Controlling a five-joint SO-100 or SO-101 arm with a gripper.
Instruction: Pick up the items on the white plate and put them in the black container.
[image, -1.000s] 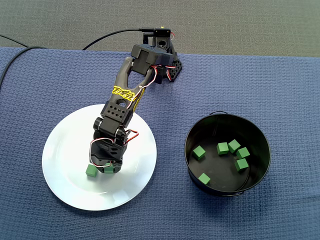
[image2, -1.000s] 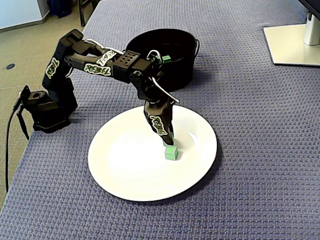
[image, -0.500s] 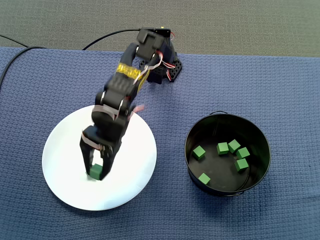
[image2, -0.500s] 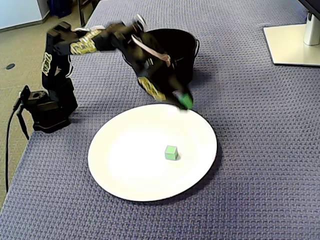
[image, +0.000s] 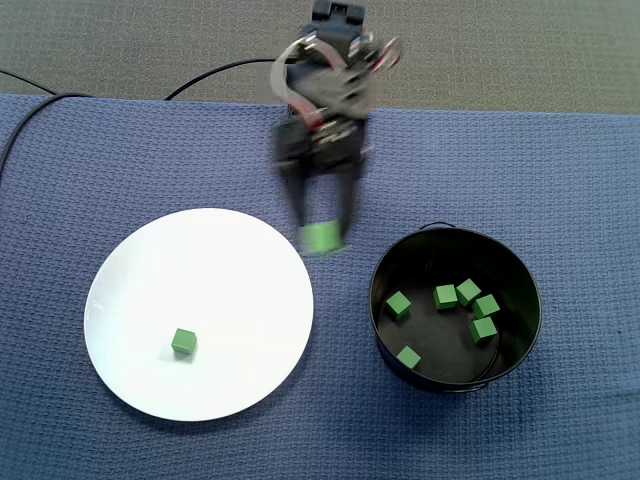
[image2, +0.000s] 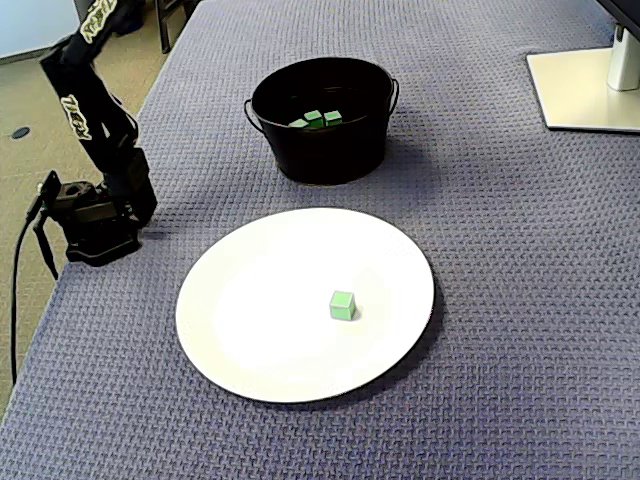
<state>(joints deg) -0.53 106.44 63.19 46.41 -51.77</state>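
My gripper (image: 322, 230) grips 1 cube (image: 322, 240), upper centre; I should swing right, centre over the container (image: 510, 258), then release.

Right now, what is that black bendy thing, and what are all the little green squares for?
It is a small robot arm with a claw at its end. One picture looks down on the blue cloth. The other looks from the side, where the arm reaches up out of sight. The claw, a bit blurry, pinches one green cube in the air, seen between the white plate and the black container. On the plate waits another cube. In the container lie six cubes.
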